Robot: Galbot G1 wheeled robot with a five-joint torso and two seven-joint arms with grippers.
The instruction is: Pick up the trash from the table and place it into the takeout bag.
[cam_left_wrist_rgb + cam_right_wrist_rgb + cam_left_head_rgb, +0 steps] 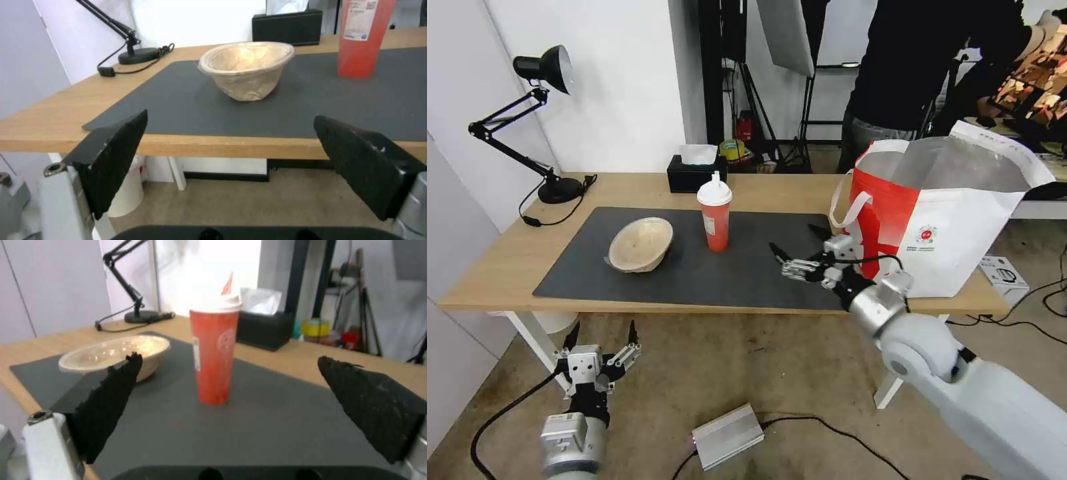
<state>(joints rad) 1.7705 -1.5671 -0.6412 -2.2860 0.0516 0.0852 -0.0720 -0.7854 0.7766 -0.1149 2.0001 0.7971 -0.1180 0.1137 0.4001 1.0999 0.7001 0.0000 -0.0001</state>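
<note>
The red drink cup [715, 212] with its white domed lid stands upright near the middle of the dark grey mat [694, 267] on the light-wood counter [514, 257]. The beige shallow bowl [640, 244] sits tilted on the mat just to the cup's left, apart from it. The red-and-white takeout bag [944, 213] stands open at the counter's right end, its foil lining showing. The right gripper [798, 250] hovers over the mat between cup and bag, jaws spread wide and empty, aimed at the cup. The left gripper [602, 335] is held in front of the counter's front edge, over the floor, fingers apart and holding nothing. A black tissue box [696, 175] and a black desk lamp [537, 120] stand along the counter's far side
</note>
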